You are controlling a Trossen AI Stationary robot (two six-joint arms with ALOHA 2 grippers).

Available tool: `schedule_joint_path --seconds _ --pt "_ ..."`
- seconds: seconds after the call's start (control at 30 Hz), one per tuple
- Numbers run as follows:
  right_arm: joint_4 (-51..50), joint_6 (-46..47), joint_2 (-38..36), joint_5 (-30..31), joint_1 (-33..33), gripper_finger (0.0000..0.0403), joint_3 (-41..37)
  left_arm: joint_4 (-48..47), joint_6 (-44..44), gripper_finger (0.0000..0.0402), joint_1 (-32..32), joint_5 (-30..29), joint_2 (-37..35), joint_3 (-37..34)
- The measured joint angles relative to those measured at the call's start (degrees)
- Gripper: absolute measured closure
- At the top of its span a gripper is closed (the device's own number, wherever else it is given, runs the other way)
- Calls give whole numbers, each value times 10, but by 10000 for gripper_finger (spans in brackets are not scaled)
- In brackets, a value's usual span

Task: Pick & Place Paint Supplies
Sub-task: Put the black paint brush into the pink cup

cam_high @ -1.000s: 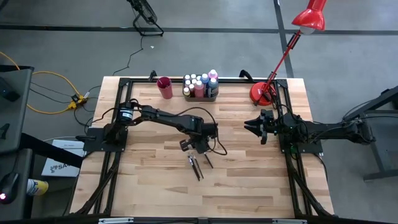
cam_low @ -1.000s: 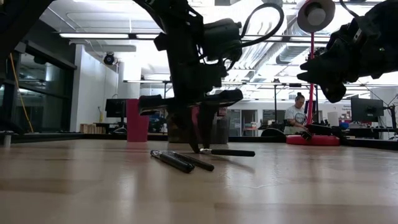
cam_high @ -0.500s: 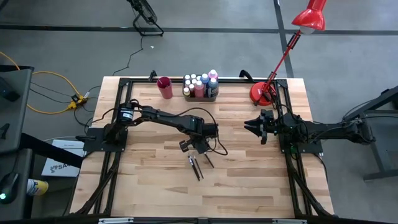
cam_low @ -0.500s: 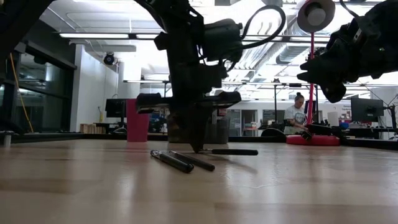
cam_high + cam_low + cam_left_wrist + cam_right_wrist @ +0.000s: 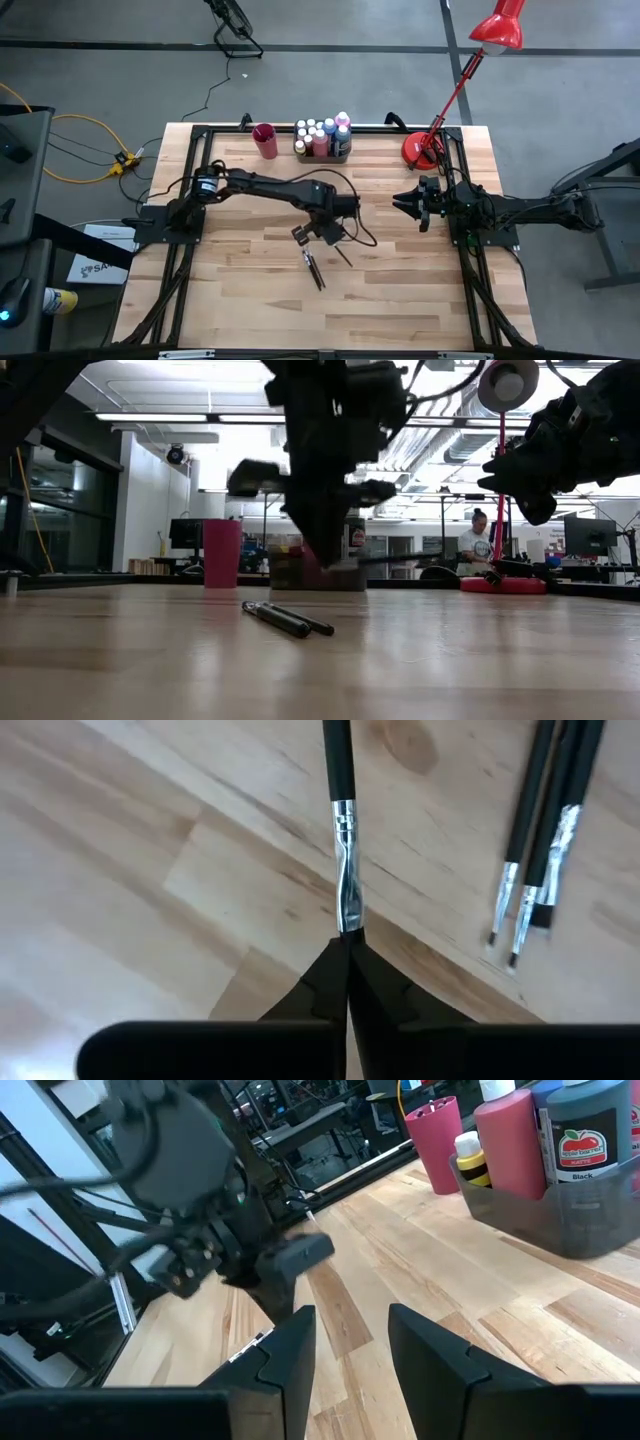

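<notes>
left jaws: My left jaws (image 5: 347,960) are pressed together on one paintbrush (image 5: 341,830), pinching it at the bristle end just past its silver ferrule, and they hang clear above the tabletop (image 5: 400,290) near its middle.
held brush axis: The handle runs straight out ahead of my jaws; in the low view the paintbrush (image 5: 400,557) sticks out roughly level to one side, off the wood.
where it must go: I judge the brush belongs with the containers at the far edge, the red cup (image 5: 265,139) or the grey tray (image 5: 322,152) of paint bottles (image 5: 322,135); both lie well apart from my left jaws (image 5: 322,236), up-table and slightly toward my left side.
which arm is nearer: My left arm already has the brush and is the nearer one to the cup.
right jaws: My right jaws (image 5: 350,1345) stand partly open and hold nothing, waiting off to the right side of the tabletop (image 5: 420,1280).
remaining brushes: Loose brushes (image 5: 540,830) lie side by side just beside my grip, flat on the wood.
hard to make out: The bristle tip is hidden between my jaws, their count varies by view, and I cannot see into the cup.
</notes>
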Motion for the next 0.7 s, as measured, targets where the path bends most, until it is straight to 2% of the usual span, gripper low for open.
schedule_joint_path --seconds 0.1,0.37,0.53,0.7 --pt "0 0 0 0 0 280 0 -45 -18 401 0 -25 0 32" --pt "0 0 0 0 0 280 0 -244 -12 401 1 -216 -1 114" --pt "0 0 0 0 0 280 0 -358 -10 401 10 -276 -2 149" --pt "0 0 0 0 0 280 0 -361 -5 401 34 -322 -25 154"
